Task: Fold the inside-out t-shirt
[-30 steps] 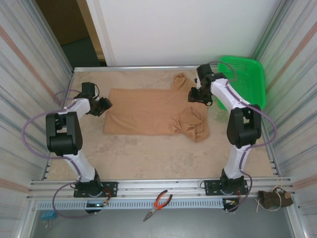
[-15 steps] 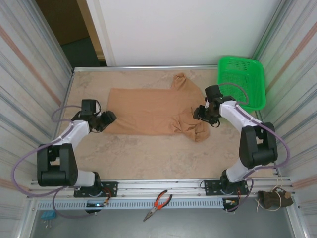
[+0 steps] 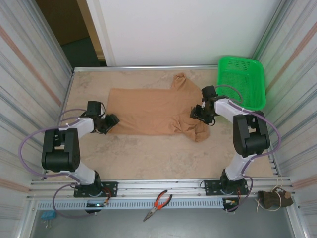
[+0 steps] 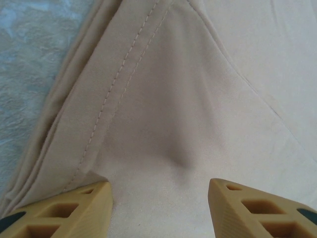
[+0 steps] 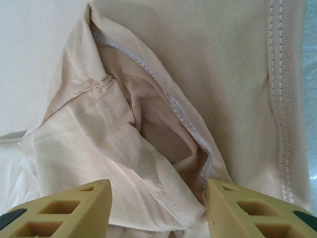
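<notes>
- Inside-out t-shirt (image 3: 148,111) lies flat mid-table, between both arms.
- Left gripper (image 3: 112,120) and right gripper (image 3: 196,113) hover with jaws parted, holding nothing, over the hem and the rumpled near sleeve (image 3: 194,127).
- Risk: jaws pinch one layer only, dragging the bunch askew.
- Long axis runs left-right, hem leftward; far sleeve (image 3: 179,80) points rearward.

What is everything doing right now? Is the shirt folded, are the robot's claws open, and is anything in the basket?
Tan thin-fabric t-shirt: spread out on the table, seams showing, one sleeve bunched, not folded yet.
Left gripper: open, over the shirt's stitched edge.
Right gripper: open, over the bunched sleeve.
Green plastic mesh basket: empty.
Red-handled pliers: lying on the front rail, handles slightly apart.
</notes>
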`<state>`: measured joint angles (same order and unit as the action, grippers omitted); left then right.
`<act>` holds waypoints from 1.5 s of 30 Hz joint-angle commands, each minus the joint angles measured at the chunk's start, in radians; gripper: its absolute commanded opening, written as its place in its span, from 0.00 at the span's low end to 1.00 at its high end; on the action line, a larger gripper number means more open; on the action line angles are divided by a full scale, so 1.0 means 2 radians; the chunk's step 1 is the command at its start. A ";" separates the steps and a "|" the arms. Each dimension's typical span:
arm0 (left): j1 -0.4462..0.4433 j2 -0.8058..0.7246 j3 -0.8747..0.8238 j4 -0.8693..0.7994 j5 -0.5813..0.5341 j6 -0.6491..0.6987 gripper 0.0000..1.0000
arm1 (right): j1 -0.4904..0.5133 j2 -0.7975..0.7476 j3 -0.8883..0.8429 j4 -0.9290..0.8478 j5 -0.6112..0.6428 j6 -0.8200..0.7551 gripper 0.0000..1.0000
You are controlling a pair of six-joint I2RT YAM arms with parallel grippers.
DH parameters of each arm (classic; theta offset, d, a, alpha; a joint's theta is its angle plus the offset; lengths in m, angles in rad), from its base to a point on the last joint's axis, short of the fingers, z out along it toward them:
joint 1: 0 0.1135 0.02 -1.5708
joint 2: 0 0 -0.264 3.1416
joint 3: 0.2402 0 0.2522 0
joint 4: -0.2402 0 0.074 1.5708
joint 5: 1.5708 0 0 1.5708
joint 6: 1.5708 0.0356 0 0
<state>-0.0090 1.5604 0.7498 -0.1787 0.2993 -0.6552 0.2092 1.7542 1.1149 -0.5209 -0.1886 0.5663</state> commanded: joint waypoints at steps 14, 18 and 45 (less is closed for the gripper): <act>-0.001 0.035 0.005 -0.009 -0.015 -0.006 0.53 | -0.030 -0.005 0.037 -0.007 0.002 -0.008 0.00; -0.001 0.039 0.006 -0.015 -0.022 -0.004 0.53 | -0.043 0.002 0.093 -0.037 0.005 -0.026 0.00; 0.005 -0.059 0.068 -0.112 -0.021 0.045 0.54 | 0.046 -0.208 -0.117 -0.047 0.079 0.021 0.55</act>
<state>-0.0071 1.5116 0.8501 -0.3119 0.2863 -0.6125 0.2718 1.3411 0.9302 -0.6083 -0.0906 0.5610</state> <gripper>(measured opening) 0.542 0.548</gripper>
